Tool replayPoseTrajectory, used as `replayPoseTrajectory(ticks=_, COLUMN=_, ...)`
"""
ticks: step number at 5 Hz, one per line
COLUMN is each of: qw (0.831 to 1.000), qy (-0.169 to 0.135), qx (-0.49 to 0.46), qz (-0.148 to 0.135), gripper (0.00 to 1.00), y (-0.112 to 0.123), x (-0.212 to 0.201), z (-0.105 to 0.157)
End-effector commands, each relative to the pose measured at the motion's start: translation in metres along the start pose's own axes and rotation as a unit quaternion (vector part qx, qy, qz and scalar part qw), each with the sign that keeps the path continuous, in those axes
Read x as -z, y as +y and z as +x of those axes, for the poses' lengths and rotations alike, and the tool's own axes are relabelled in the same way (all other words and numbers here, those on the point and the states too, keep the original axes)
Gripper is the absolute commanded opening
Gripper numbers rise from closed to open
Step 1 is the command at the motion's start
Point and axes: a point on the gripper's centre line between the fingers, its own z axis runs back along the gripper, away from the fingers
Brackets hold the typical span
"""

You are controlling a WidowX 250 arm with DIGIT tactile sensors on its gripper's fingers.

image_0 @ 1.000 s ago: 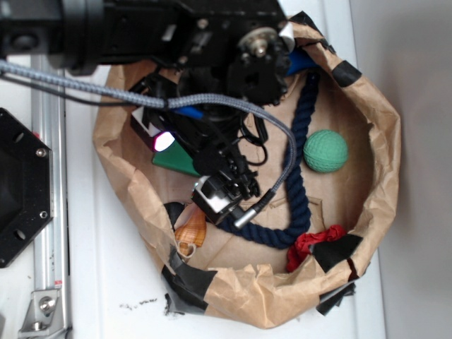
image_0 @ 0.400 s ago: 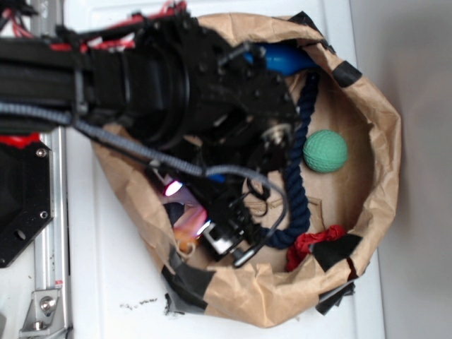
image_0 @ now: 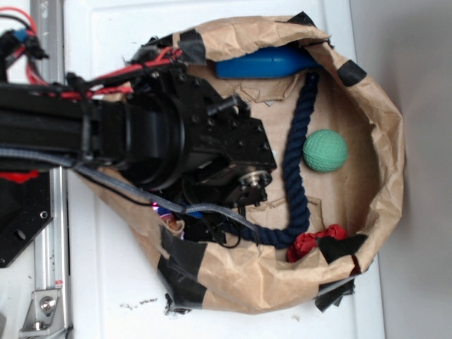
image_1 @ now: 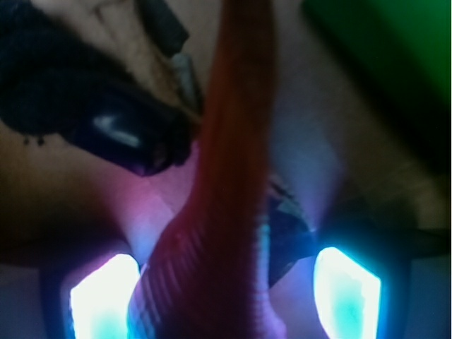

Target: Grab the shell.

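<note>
The black WidowX arm (image_0: 176,141) reaches in from the left, low over a rolled-down brown paper bag (image_0: 385,134) patched with black tape (image_0: 180,272), which sits on the white tabletop (image_0: 106,282). The bag works as a shallow basin, and there's plenty in it. A blue object (image_0: 265,63), rounded and elongated, lies along the far rim at the top. A dark navy rope (image_0: 293,152) runs down from near it, curves along the bag floor and disappears under the arm. Just right of the rope sits a green textured ball (image_0: 325,150), apart from it. Down at the lower right, a red cloth wad (image_0: 311,241) is tucked against the bag wall beside a strip of tape.

From outside, the arm's bulk hides the lower-left corner of the bag, and only a pink glow, a bit of the shell and the taped rim show there. The wrist view tells more: the shell (image_1: 226,212), reddish-orange and ridged with its long spire pointing up the frame, fills the centre, right up close to the camera. It stands between the two glowing fingertips (image_1: 102,300) at the bottom corners. The jaws are spread, one to each side of the shell; whether either pad touches it, I cannot tell. A green shape (image_1: 381,56) shows in the top-right corner, blurred.
</note>
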Motion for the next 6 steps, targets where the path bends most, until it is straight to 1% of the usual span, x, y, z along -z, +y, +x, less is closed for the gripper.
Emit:
replayPoseTrajectory(ticks=1, qw=0.991, qy=-0.090, qx=0.090, qz=0.028, gripper=0.00, y=-0.001, x=-0.006, z=-0.016)
replayPoseTrajectory(ticks=2, qw=0.979, qy=-0.165, qx=0.121, qz=0.021, gripper=0.00, y=0.001, x=-0.045, z=-0.008)
replayPoseTrajectory(ticks=3, qw=0.962, qy=-0.237, qx=0.134, qz=0.020, gripper=0.00, y=0.004, x=-0.094, z=-0.006)
replayPoseTrajectory(ticks=4, qw=0.947, qy=-0.281, qx=0.151, qz=0.042, gripper=0.00, y=0.010, x=-0.117, z=-0.007)
replayPoseTrajectory(ticks=5, qw=0.931, qy=-0.317, qx=0.167, qz=0.065, gripper=0.00, y=0.016, x=-0.133, z=-0.006)
replayPoseTrajectory(ticks=6, qw=0.923, qy=-0.313, qx=0.205, qz=0.091, gripper=0.00, y=0.022, x=-0.142, z=0.003)
